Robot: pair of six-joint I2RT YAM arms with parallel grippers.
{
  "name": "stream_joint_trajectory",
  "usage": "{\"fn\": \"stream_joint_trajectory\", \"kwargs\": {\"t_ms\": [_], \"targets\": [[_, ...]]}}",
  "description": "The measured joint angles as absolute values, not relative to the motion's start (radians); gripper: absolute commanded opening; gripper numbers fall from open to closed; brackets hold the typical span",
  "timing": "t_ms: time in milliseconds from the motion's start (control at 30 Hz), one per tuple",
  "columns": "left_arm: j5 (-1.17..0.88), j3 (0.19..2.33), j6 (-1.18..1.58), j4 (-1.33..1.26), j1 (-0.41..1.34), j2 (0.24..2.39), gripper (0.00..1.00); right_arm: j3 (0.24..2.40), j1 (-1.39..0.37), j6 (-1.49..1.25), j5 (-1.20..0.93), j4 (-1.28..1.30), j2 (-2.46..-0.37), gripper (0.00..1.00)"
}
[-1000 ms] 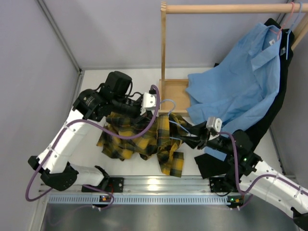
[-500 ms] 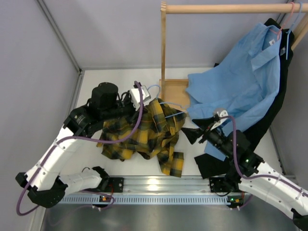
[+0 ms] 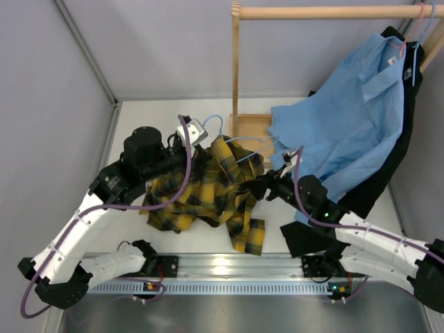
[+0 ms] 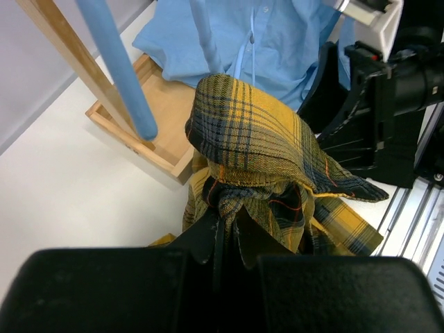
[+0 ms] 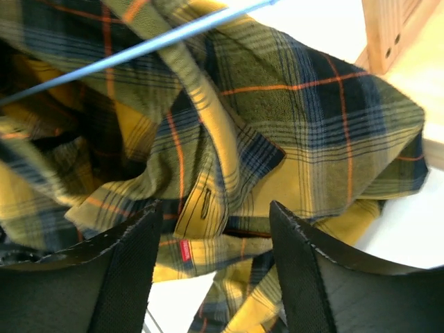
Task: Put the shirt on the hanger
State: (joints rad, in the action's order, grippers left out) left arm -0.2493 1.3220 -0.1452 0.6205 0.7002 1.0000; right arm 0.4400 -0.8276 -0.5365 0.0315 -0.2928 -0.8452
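The yellow and black plaid shirt (image 3: 201, 198) lies bunched on the table, with one part lifted and draped over the pale blue hanger (image 3: 244, 139). My left gripper (image 3: 203, 154) is shut on a fold of the shirt (image 4: 250, 139) and holds it up; the hanger (image 4: 118, 66) stands close beside it, blurred. My right gripper (image 3: 254, 189) is open at the shirt's right edge. In the right wrist view its fingers (image 5: 132, 260) straddle the shirt's button placket (image 5: 208, 201) without closing on it, and the hanger wire (image 5: 159, 43) runs across above.
A wooden rack with a tray base (image 3: 253, 132) and a top rod (image 3: 333, 12) stands at the back. A light blue shirt (image 3: 347, 118) on a pink hanger (image 3: 408, 36) and a black garment (image 3: 385, 177) hang at the right, reaching the table.
My left gripper has drawn back and left, lifting the shirt fold with the hanger. My right gripper pulled back, then moved forward and left, open, to the shirt's edge.
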Motion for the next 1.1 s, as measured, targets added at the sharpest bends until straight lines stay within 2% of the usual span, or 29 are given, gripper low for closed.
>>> {"fn": "stream_joint_trajectory", "kwargs": {"t_ms": [100,167,200,333,500,600,800,1100], "targets": [[-0.253,1.310,-0.132,0.608,0.700,0.988,0.00,0.439,-0.828,-0.562,0.024,-0.361,-0.907,0.53],[-0.254,1.302,-0.128,0.598,0.700,0.983,0.00,0.439,-0.828,-0.574,0.020,-0.410,-0.936,0.45],[-0.253,1.300,-0.127,0.596,0.700,0.981,0.00,0.439,-0.828,-0.580,0.020,-0.429,-0.944,0.40],[-0.253,1.298,-0.118,0.586,0.700,0.975,0.00,0.438,-0.826,-0.596,0.017,-0.512,-0.966,0.00],[-0.244,1.285,-0.114,0.580,0.700,0.941,0.00,0.422,-0.789,-0.616,0.039,-0.544,-0.950,0.00],[-0.237,1.252,-0.114,0.579,0.700,0.887,0.00,0.399,-0.695,-0.645,0.020,-0.543,-0.916,0.00],[-0.254,1.196,-0.119,0.582,0.701,0.810,0.00,0.415,-0.512,-0.692,-0.160,-0.535,-0.886,0.00],[-0.266,1.082,-0.152,0.580,0.701,0.688,0.00,0.602,-0.410,-0.654,-0.346,-0.360,-0.966,0.00]]}}
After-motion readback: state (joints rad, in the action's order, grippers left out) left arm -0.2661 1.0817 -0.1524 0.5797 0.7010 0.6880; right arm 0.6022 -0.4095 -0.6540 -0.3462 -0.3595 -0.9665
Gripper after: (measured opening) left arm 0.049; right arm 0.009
